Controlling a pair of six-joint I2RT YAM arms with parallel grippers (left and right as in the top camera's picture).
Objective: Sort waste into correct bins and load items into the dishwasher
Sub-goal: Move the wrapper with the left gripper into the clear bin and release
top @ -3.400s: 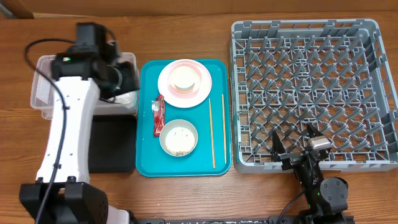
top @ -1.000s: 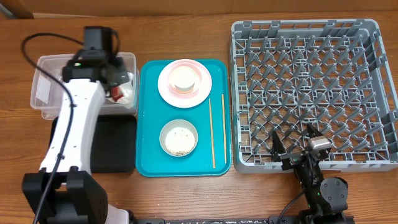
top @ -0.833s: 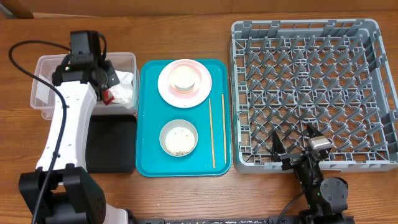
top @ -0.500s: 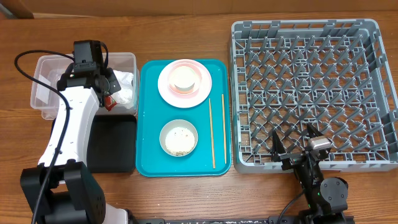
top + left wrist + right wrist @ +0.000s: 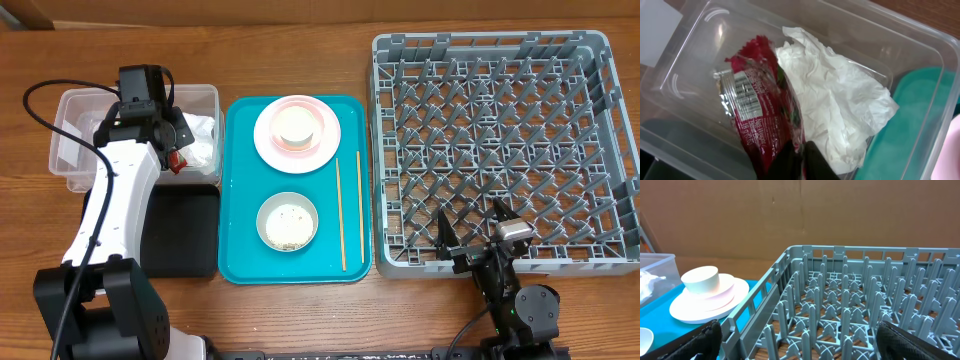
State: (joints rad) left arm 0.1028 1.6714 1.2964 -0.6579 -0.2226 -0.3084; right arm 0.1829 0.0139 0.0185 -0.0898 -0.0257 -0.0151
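Note:
My left gripper [image 5: 799,162] is shut on the red crinkled wrapper [image 5: 760,110] and holds it over the clear tub [image 5: 80,140], next to the crumpled white napkin [image 5: 835,110] that lies in the tub. In the overhead view the wrapper [image 5: 179,159] hangs at the tub's near edge, above the black tray [image 5: 185,230]. The pink plate [image 5: 297,133] carries a small white cup [image 5: 295,125]. A grey-white bowl [image 5: 287,221] holds rice grains. Two chopsticks [image 5: 342,215] lie on the teal tray [image 5: 240,180]. My right gripper [image 5: 797,335] is open at the near edge of the grey dish rack [image 5: 500,140].
The plate and cup also show in the right wrist view [image 5: 707,297]. The rack's upright pegs [image 5: 850,305] rise right in front of the right gripper. Bare wooden table lies along the front edge.
The left gripper has lifted the red wrapper off the teal tray and carried it left over the clear tub. In the last half second it barely moved. The right arm has not moved.

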